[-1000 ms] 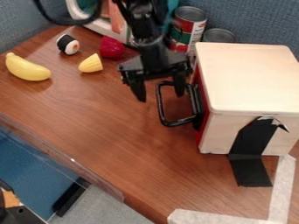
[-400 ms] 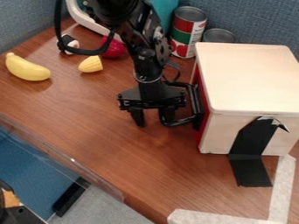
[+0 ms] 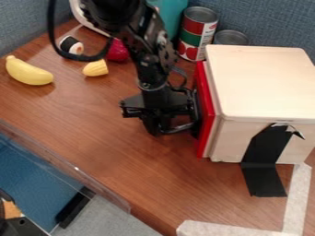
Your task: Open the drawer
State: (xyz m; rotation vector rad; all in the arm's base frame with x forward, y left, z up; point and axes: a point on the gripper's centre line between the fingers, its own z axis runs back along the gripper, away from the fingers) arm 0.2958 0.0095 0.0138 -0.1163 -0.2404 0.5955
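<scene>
Camera view: the pincer (image 3: pixel 156 131) hangs over the desk (image 3: pixel 92 124), just beside the box (image 3: pixel 265 83) on the side of its red-fronted drawer (image 3: pixel 207 113); its fingers are drawn close together, closed on the black handle (image 3: pixel 179 128); the drawer stands slightly out from the box, its red front parted from the pale wooden body; the handle juts from that front toward the pincer.

Black tape (image 3: pixel 265 161) runs down the near side of the box onto the desk; white tape (image 3: pixel 298 198) lies on the desk at the near right; a tall can (image 3: pixel 198 34) stands behind the arm, a short can (image 3: pixel 232 38) beside it, behind the box; toward the far left lie a banana (image 3: pixel 29 72), a yellow cone (image 3: pixel 96 67), a red toy (image 3: pixel 117 51) and a piece of sushi (image 3: pixel 73 46).
</scene>
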